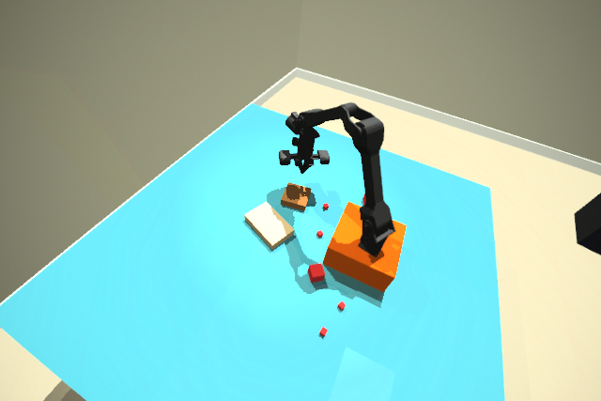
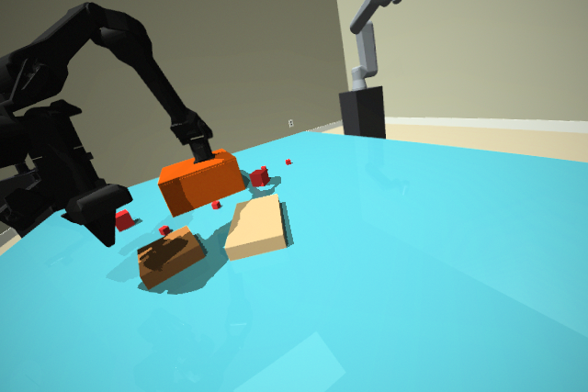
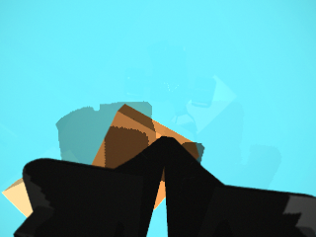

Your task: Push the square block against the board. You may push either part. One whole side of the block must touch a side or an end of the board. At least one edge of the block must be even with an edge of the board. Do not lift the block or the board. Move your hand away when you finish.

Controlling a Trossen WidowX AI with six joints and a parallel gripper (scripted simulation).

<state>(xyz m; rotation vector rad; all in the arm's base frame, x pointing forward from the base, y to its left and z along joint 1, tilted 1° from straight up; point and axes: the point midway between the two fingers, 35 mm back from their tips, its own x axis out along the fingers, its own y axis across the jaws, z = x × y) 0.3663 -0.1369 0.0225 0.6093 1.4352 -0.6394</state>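
Observation:
The square block (image 1: 295, 199) (image 2: 172, 255) (image 3: 123, 143) is orange-brown and lies flat on the blue table, with the gripper's shadow over its top. The cream board (image 1: 268, 223) (image 2: 258, 222) (image 3: 19, 196) lies flat beside it. A strip of table shows between them, and their sides are turned at an angle to each other. My gripper (image 1: 303, 171) (image 2: 110, 244) (image 3: 166, 142) is shut and empty, pointing down above the table near the block. In the wrist view the fingers hide part of the block, and only a corner of the board shows.
The orange base box (image 1: 339, 234) (image 2: 213, 188) carries the arm. A red cube (image 1: 316, 272) (image 2: 259, 177) sits by its corner. Small red cubes lie around, one (image 1: 325, 206) (image 2: 163, 229) near the block. A grey arm (image 2: 367, 48) stands beyond the table.

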